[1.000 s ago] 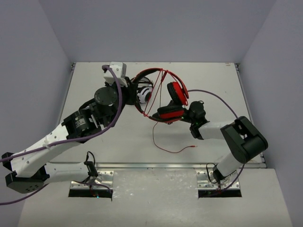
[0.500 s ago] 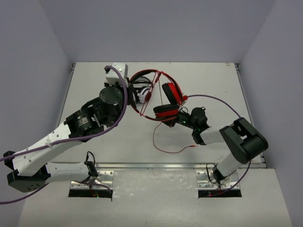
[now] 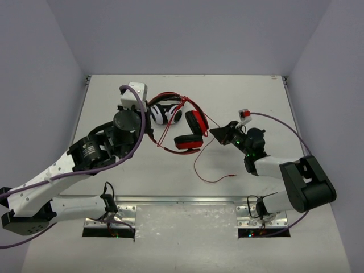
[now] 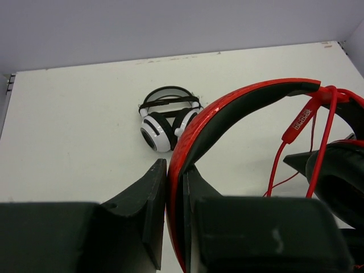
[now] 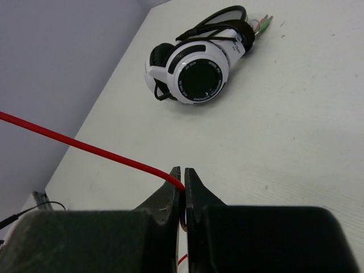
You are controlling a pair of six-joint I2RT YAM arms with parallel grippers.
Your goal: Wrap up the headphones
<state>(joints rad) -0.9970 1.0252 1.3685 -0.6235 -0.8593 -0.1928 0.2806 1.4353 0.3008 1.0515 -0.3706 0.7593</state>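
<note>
Headphones are held in the air over mid-worktop, just right of the left arm, with the red headband arching toward the back and both black-cushioned cups on the near side. The cups hang above the worktop. Left end effector is closed on the headband: in the wrist view both fingers press flat against the red band, which rises from between them and curves off to the right. Cable is looped over the headband's far end in several strands, with a small red inline piece hanging just below the loop. From the top view, a taut length of cable leaves the headband and runs out to the right end effector, then curls down onto the worktop near the front edge, where its tip lies loose. Right end effector is pinched shut on the cable; in its wrist view the red line comes in from the left and ends between the fingertips. White headphones lie on the worktop behind the red pair, close to the headband, untouched by either arm.
</note>
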